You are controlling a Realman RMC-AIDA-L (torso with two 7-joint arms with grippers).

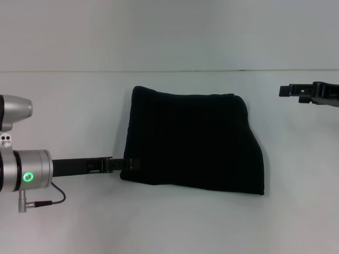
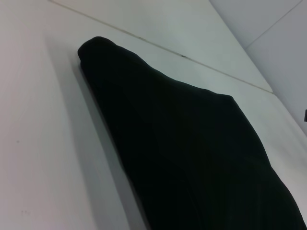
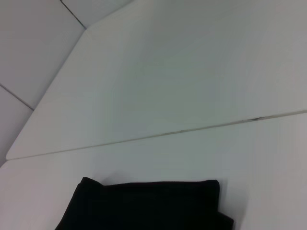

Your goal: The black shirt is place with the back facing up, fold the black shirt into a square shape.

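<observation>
The black shirt (image 1: pixel 193 143) lies folded into a rough square on the white table, plain side up, with no lettering showing. My left gripper (image 1: pixel 127 164) reaches in low from the left and meets the shirt's near left corner. The left wrist view shows the folded shirt (image 2: pixel 192 148) close up, running away from the camera. My right gripper (image 1: pixel 288 91) hovers off to the far right, apart from the shirt. The right wrist view shows the shirt's far edge (image 3: pixel 148 203) at a distance.
The white table (image 1: pixel 69 106) carries only the shirt. A thin seam line (image 1: pixel 169 71) crosses it behind the shirt. My left arm's silver wrist with a green light (image 1: pixel 26 176) is at the near left edge.
</observation>
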